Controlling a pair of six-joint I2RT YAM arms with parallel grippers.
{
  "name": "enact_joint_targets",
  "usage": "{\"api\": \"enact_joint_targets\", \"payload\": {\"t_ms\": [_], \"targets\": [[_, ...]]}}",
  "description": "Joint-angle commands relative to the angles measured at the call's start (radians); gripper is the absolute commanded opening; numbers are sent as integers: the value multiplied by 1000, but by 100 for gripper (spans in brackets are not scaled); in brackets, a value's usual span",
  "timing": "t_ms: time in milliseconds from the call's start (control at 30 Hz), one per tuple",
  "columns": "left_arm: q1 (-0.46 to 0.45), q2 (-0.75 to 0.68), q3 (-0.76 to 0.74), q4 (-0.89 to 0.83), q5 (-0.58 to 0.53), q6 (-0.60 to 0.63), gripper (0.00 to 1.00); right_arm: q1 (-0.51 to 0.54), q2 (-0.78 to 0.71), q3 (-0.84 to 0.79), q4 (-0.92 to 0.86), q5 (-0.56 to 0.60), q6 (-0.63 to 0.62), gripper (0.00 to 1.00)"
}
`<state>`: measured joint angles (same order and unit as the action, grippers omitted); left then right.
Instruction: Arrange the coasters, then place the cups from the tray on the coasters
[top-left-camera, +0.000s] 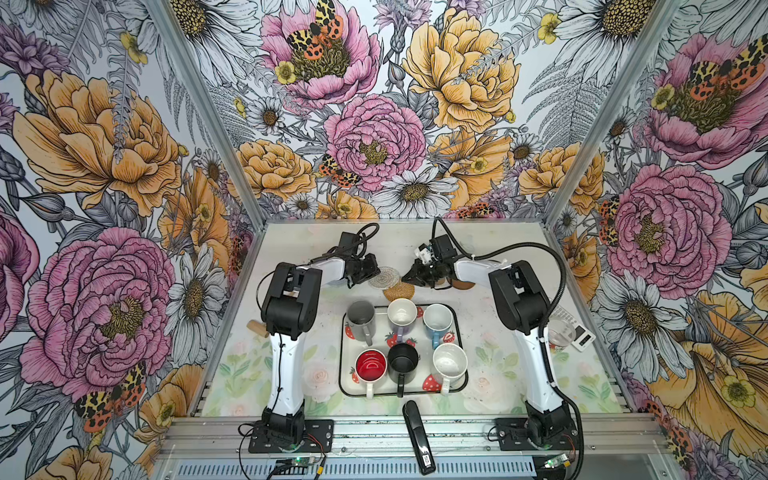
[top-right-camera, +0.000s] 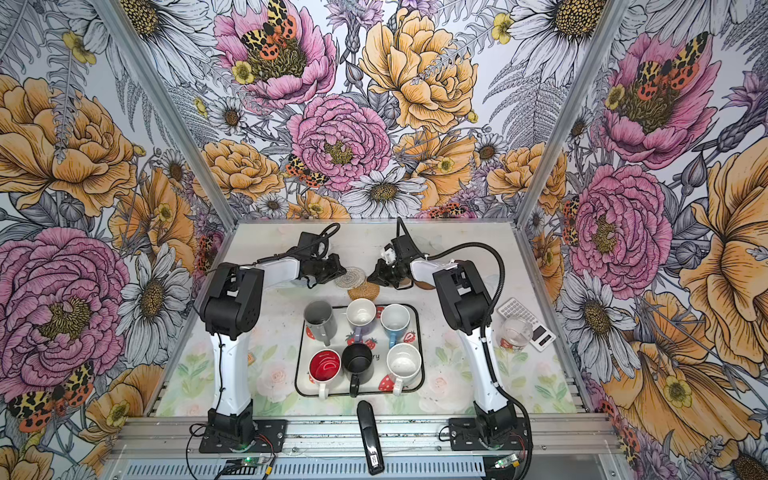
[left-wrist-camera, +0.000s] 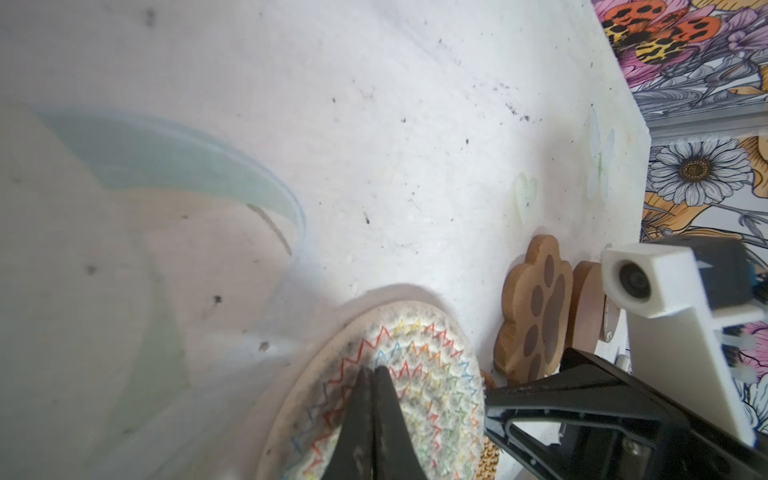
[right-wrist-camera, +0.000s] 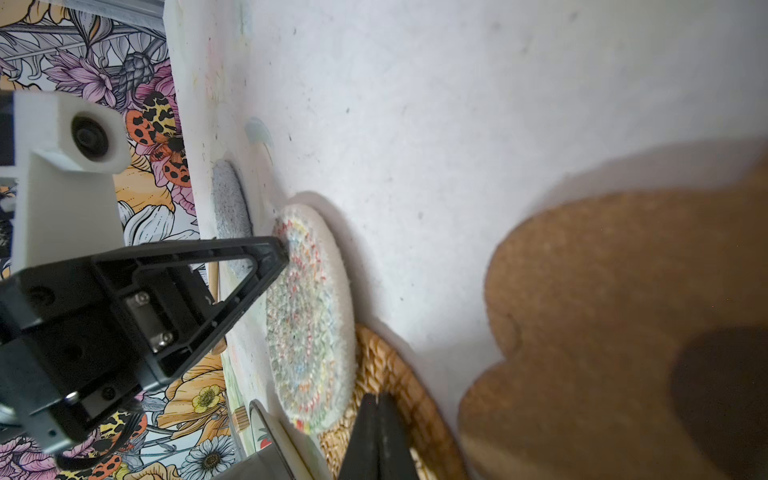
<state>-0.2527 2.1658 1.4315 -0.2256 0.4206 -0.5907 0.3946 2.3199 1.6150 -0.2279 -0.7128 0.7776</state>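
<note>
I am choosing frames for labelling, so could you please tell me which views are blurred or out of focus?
Left wrist view: a defocused patch covers much of the picture, while the paw-shaped coaster is sharp. Right wrist view: that paw-shaped coaster is close and blurred; the stitched round coaster is clearer. Both top views: evenly lit and sharp, mugs on the tray crisp.

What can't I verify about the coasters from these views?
Grey-blue coaster: edge-on in right wrist view; mostly under left arm in top views.
Paw coaster: right gripper hides most of it in both top views.
Brown disc: partly behind right wrist camera in left wrist view; second disc unidentifiable.
</note>
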Motion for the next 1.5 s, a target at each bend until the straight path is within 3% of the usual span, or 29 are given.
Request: {"api": "enact_joint_targets", "payload": {"t_ms": [0,467,933,1467], "targets": [[33,-19,-49,-24,-54,-3,0,7,12,-1,-31,27,-10,0],[113,-38,-85,3,-92,-4,0,7,16,20,-33,28,-10,0],[159,2,-19,-21,-91,28,0,12,43,81,-33,30,2,0],[100,-107,-52,-3,-51,43,0,20,70,205,-32,22,-3,0]]}}
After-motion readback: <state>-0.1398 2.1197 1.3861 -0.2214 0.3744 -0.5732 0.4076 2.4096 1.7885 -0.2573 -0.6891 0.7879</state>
